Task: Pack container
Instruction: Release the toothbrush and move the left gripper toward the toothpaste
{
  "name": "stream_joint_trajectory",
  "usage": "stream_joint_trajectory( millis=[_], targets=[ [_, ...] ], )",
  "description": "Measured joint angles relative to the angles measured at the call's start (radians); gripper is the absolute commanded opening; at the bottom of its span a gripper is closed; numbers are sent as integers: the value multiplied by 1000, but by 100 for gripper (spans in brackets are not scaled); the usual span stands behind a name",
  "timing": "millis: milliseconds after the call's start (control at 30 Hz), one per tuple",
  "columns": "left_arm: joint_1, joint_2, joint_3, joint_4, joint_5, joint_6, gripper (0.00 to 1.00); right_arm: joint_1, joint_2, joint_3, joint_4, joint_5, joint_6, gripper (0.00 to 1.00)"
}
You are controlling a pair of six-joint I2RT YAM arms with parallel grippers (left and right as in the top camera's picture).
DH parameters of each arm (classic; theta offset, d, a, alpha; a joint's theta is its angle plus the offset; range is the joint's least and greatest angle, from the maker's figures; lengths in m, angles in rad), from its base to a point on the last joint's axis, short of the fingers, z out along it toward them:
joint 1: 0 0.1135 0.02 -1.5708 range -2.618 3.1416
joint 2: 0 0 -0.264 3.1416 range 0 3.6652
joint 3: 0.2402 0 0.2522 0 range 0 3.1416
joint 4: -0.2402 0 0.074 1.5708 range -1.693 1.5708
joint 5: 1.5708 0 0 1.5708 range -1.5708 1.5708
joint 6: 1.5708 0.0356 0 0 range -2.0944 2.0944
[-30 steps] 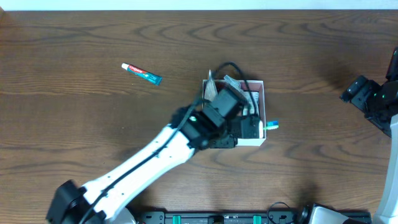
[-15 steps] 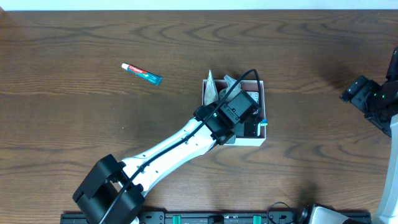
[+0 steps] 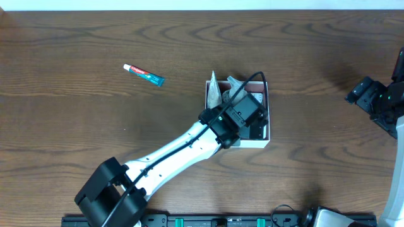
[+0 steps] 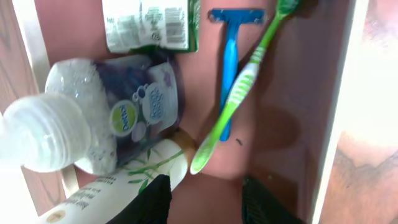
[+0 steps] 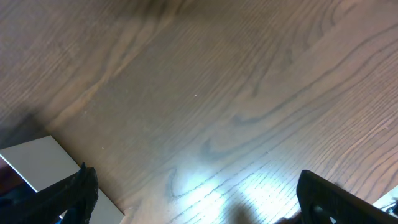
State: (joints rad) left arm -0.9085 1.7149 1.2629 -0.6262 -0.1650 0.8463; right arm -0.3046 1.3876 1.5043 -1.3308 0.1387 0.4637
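Two arms share the dark wooden tabletop (image 3: 95, 126), and only the left one reaches over the container (image 3: 252, 144), which sits right of the tabletop's middle. The left gripper (image 4: 205, 193) hangs inside it, its jaws parted with bare pink floor between them and nothing held. Just ahead of it lies a green toothbrush (image 4: 239, 93), slanted across the handle of a blue razor (image 4: 231, 56). Beside these are a clear bottle (image 4: 106, 118) with a purple label, a green and white sachet (image 4: 149, 25) at the far wall, and a white tube (image 4: 124, 180) with a leaf print, which may be touching the gripper's left jaw. A small toothpaste tube (image 3: 143, 74) lies on the tabletop well apart from the container, to its left. The right gripper (image 5: 196, 180) stands wide open over bare wood near the right edge, holding nothing.
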Motion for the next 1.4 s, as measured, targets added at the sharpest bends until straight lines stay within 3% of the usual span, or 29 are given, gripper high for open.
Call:
stream_joint_trajectory(
  millis=[333, 600, 800, 867, 1100, 1167, 1267, 1400],
  targets=[
    [-75, -39, 0, 0, 0, 0, 38, 0, 0, 0, 0, 0, 0, 99],
    [-155, -263, 0, 26, 0, -8, 38, 0, 0, 0, 0, 0, 0, 99],
    [-124, -447, 0, 115, -102, -132, 42, 0, 0, 0, 0, 0, 0, 99],
    [-68, -506, 0, 145, -151, -201, 49, 0, 0, 0, 0, 0, 0, 99],
    [304, -592, 0, 214, -206, -425, 50, 0, 0, 0, 0, 0, 0, 99],
    [415, -572, 0, 227, -182, -478, 59, 0, 0, 0, 0, 0, 0, 99],
    [584, -494, 0, 239, -111, -584, 98, 0, 0, 0, 0, 0, 0, 99],
    [752, -330, 0, 237, 19, -724, 98, 0, 0, 0, 0, 0, 0, 99]
  ],
)
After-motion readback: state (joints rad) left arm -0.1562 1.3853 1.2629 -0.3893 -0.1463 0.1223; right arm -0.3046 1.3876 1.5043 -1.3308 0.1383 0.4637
